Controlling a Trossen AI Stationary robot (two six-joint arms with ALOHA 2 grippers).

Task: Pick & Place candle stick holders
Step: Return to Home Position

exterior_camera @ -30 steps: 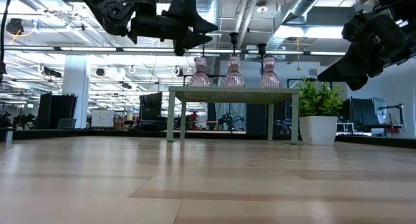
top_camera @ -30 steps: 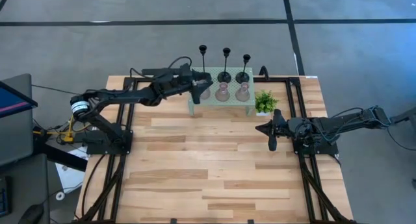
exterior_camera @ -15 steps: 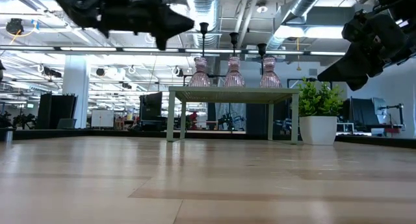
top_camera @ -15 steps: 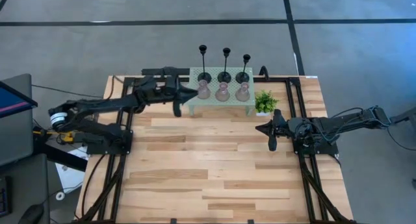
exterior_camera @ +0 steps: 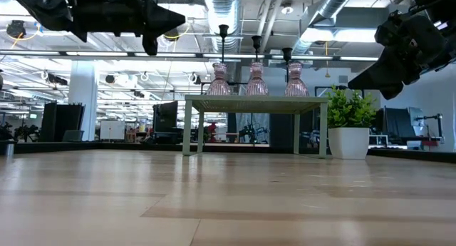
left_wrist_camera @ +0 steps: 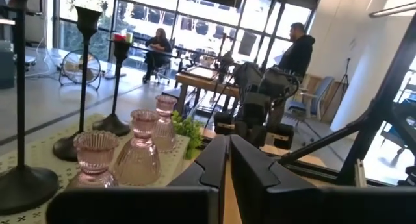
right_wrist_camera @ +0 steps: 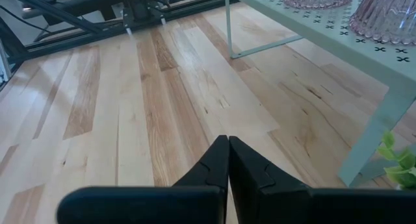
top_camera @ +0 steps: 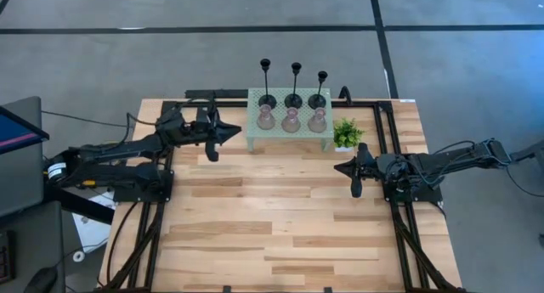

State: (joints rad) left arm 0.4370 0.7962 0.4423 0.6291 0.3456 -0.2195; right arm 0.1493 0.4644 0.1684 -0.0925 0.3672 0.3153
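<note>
**Claws clenched and empty, six holders in rows on the stand**

From above, the left claw (top_camera: 231, 131) hangs pinched together with nothing in it. It is over the worktop's (top_camera: 255, 229) left half near the far edge, apart from the pale green mesh stand (top_camera: 289, 140). The right claw (top_camera: 340, 167) waits over the right half, likewise closed, pointing toward the left edge.

The stand sits mid-way along the far edge. Three black holders (top_camera: 293, 99) stand along its back and three pink holders (top_camera: 291, 119) along its front, all upright with their long axes vertical. A potted plant (top_camera: 347, 133) stands just beside its right end. Pale wood planks make up the worktop, with grey floor around it.

At table height, the left claw (exterior_camera: 178, 19) hangs above the level of the stand's top. Ducts and strip lights run overhead.

The left wrist camera shows its fingers (left_wrist_camera: 214, 160) meeting. The holders are close by, cups upward. Beyond are tall windows, a seated person (left_wrist_camera: 158, 45) and a standing person (left_wrist_camera: 300, 52).

The right wrist camera shows its fingers (right_wrist_camera: 214, 160) pressed together above bare planks, beside the stand's leg.
</note>
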